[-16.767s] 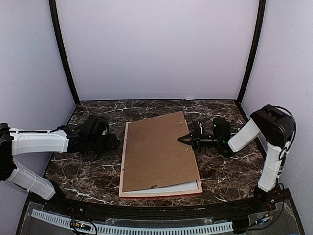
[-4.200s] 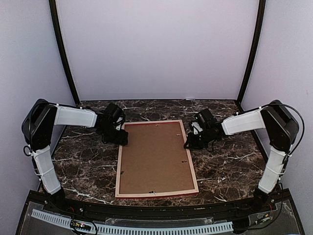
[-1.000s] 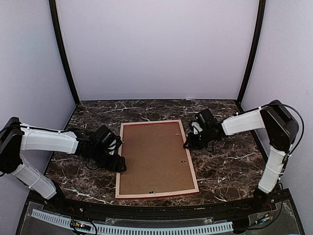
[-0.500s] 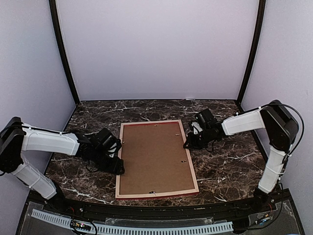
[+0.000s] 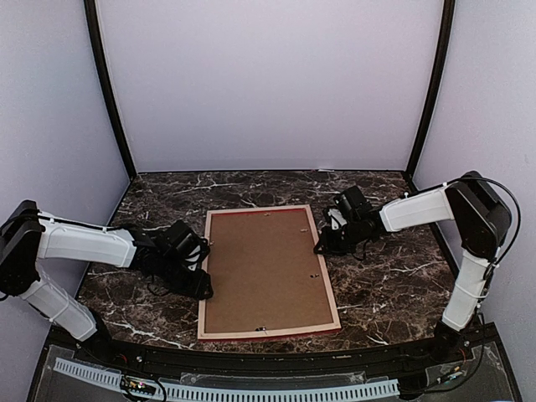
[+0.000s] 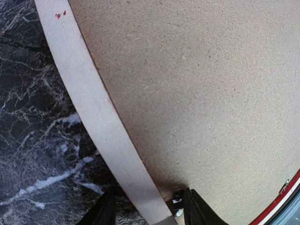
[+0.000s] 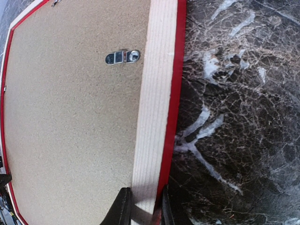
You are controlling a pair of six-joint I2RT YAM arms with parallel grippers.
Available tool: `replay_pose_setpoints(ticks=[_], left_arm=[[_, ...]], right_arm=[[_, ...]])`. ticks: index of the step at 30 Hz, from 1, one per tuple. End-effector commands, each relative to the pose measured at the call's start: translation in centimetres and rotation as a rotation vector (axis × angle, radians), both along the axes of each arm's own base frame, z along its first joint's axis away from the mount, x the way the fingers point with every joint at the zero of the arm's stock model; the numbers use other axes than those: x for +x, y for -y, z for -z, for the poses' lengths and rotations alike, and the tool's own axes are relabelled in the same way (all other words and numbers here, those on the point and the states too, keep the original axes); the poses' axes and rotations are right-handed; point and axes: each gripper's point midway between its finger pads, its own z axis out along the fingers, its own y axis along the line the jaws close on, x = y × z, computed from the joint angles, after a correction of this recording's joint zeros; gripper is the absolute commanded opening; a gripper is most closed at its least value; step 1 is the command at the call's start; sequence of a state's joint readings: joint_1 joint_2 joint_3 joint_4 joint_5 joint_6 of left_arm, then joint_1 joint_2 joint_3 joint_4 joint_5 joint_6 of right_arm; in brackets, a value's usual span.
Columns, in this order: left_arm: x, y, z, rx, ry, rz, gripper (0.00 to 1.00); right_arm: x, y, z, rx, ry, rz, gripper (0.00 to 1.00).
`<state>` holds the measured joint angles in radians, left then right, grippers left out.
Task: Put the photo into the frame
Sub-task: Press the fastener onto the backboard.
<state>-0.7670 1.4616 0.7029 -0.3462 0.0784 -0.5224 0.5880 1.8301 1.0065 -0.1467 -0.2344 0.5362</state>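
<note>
While the right gripper (image 7: pixel 143 207) pinches the frame (image 7: pixel 157 93) by its right rail, the left gripper (image 6: pixel 147 212) stands spread astride the left rail.

left fingers (image 6: pixel 196 212) drawn closer around the frame's (image 6: pixel 105 126) left rail, brown backing board (image 5: pixel 266 268) now seated flat

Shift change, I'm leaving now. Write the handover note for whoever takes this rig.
Left claw: open, straddling the left rail of the red-and-pale-wood rectangular picture frame, not gripping.
Right claw: shut on its right rail, a little beyond the middle.
Frame lies face down on the dark marble table, plain brown backing board seated in it.
Photo not visible; probably under the board.
Left: confirm that, check the metal tabs.
</note>
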Motion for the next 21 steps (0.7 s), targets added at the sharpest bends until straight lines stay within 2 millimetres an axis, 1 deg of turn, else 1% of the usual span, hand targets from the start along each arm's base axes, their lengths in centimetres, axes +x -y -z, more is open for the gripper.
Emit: replay_pose_setpoints(ticks=[1,4,13,15,19,21], left_arm=[[-1.6,-1.8,1.5,0.073,-0.046,0.018,0.51],[-1.7,-2.1,1.4,0.090,-0.041,0.030,0.46],[-1.8,-2.2,1.0,0.094,-0.031,0.067,0.38],[-1.7,-2.2,0.9,0.095,-0.025,0.068,0.34],[-1.6,-1.9,0.5,0.077,-0.013,0.070,0.33],[-1.6,-1.8,0.2,0.065,-0.011,0.073,0.36]], right_arm=[[-1.4,0.3,2.1,-0.017,-0.053,-0.029,0.10],[-1.4,0.4,2.2,-0.018,-0.054,-0.030,0.10],[-1.5,0.4,2.3,-0.018,-0.059,-0.030,0.10],[-1.5,0.3,2.2,-0.017,-0.058,-0.032,0.10],[-1.4,0.3,2.0,-0.017,-0.054,-0.033,0.10],[-1.4,0.3,2.1,-0.018,-0.056,-0.034,0.10]])
